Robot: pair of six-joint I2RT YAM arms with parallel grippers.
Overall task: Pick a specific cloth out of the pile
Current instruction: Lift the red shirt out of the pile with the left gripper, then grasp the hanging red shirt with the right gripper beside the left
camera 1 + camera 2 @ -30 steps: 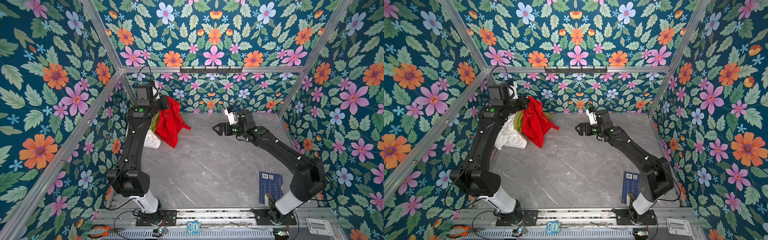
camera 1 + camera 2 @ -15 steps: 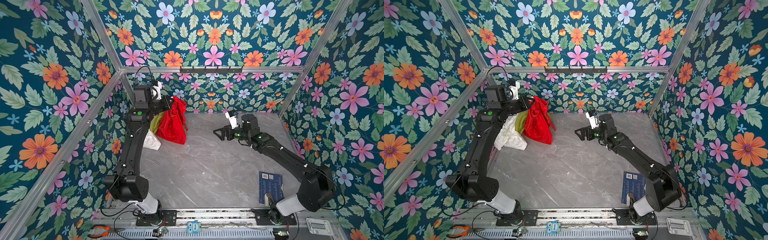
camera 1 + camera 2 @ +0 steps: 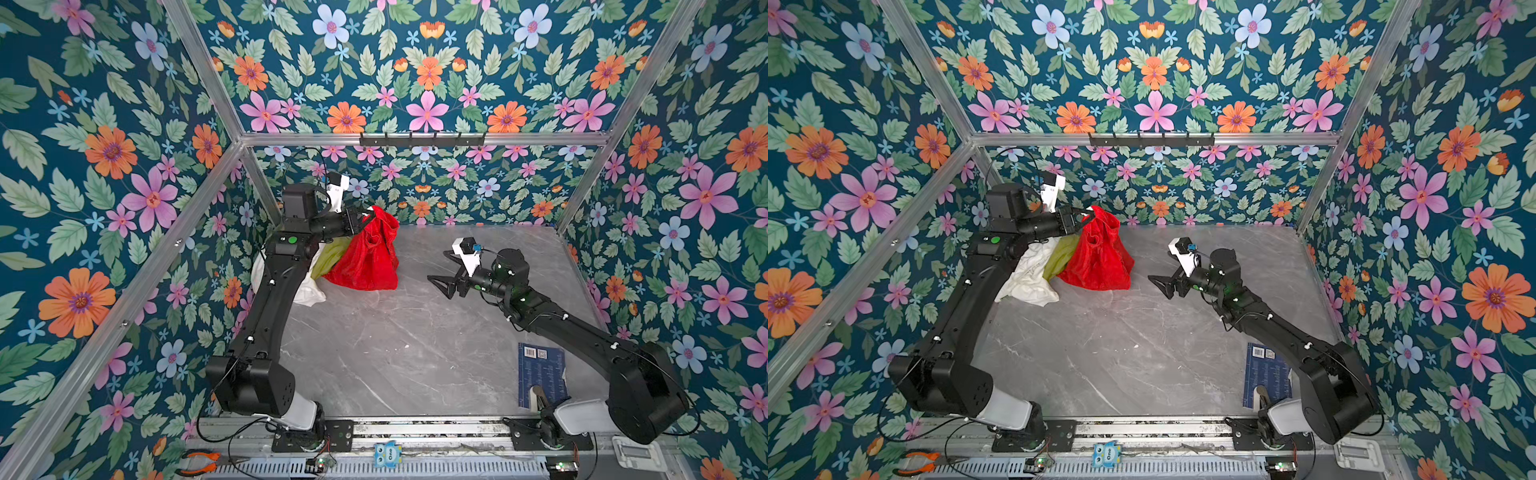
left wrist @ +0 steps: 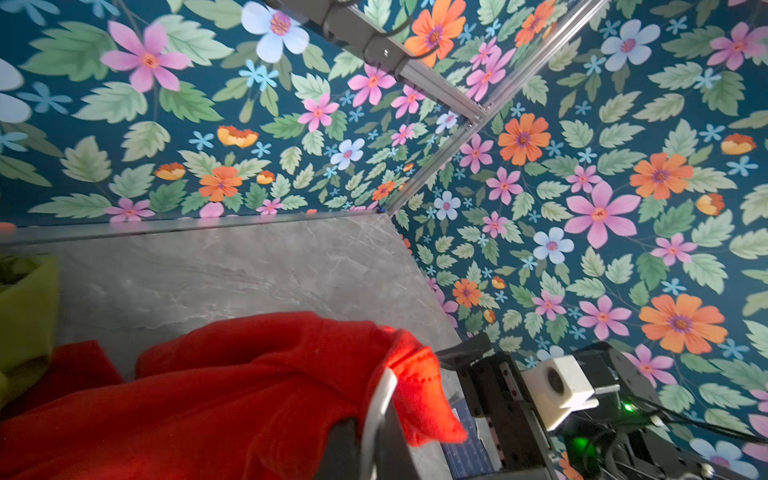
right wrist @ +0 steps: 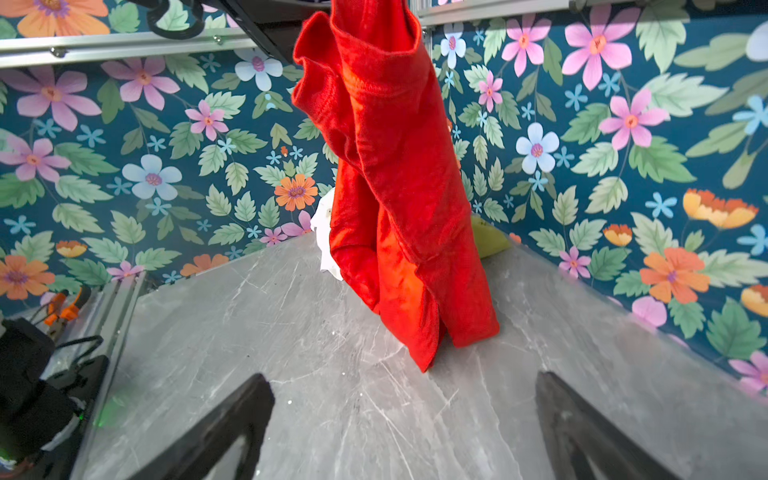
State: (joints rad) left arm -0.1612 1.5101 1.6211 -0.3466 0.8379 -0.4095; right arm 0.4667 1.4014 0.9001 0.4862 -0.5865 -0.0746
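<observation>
Since a sec ago your L gripper (image 3: 360, 217) has swung the red cloth (image 3: 368, 257) out from the back-left corner toward mid-table, and the cloth now hangs straighter. Your R gripper (image 3: 440, 280) has shifted a bit toward the front edge and turned.

In both top views the L gripper (image 3: 1086, 216) is clamped tight on the cloth's top edge, up high near the back wall. From there the cloth (image 3: 1100, 257) drapes down in long folds. L wrist cam shows it (image 4: 232, 374) bunched over one finger. Lower hem is down at the table (image 3: 415, 340); can't tell if it rests there or just clears.

The pile (image 3: 309, 286) sits just beside the cloth, by the L arm. White fabric (image 3: 1030, 278) lies on the table, w/ olive-green fabric (image 3: 1061, 257) btw white and red.

R gripper's jaws stand wide apart w/ nothing in them, aimed at the cloth (image 5: 395, 187) but well apart from it. R wrist cam shows both fingers (image 5: 232, 415) over the table. Blue booklet (image 3: 540, 380) lies by the R arm's base.
</observation>
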